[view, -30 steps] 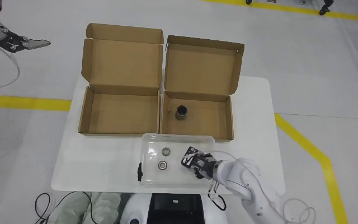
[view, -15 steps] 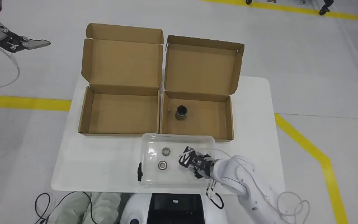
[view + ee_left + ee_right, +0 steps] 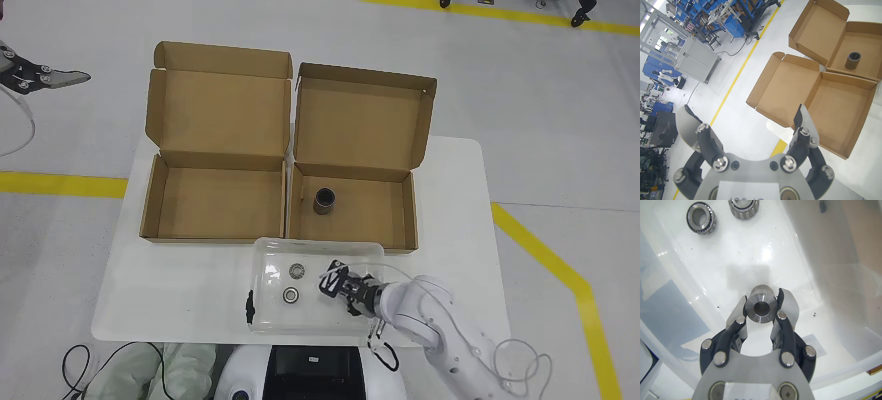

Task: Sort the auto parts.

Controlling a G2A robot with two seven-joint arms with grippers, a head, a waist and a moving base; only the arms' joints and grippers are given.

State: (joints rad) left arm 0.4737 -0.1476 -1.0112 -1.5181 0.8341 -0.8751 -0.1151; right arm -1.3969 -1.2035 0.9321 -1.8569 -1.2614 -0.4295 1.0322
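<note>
A clear plastic bin (image 3: 318, 242) stands at the table's front edge with two steel roller bearings (image 3: 297, 270) (image 3: 291, 295) in its left half. My right gripper (image 3: 333, 283) is low inside the bin, to the right of the bearings. In the right wrist view it (image 3: 762, 295) is shut on a steel sleeve (image 3: 761, 307) just above the bin floor, with both bearings (image 3: 701, 218) (image 3: 743, 207) beyond it. My left gripper (image 3: 744, 111) hangs open and holds nothing, out over the floor beyond the table's far left (image 3: 55, 76).
Two open cardboard boxes stand behind the bin. The left box (image 3: 215, 203) has nothing in it; the right box (image 3: 365, 212) holds a dark upright cylinder (image 3: 324, 201) (image 3: 853, 60). Bare white table lies on both sides of the bin.
My right gripper has come down a little and closed inside the bin. The left arm, the boxes and the bearings have stayed put.
</note>
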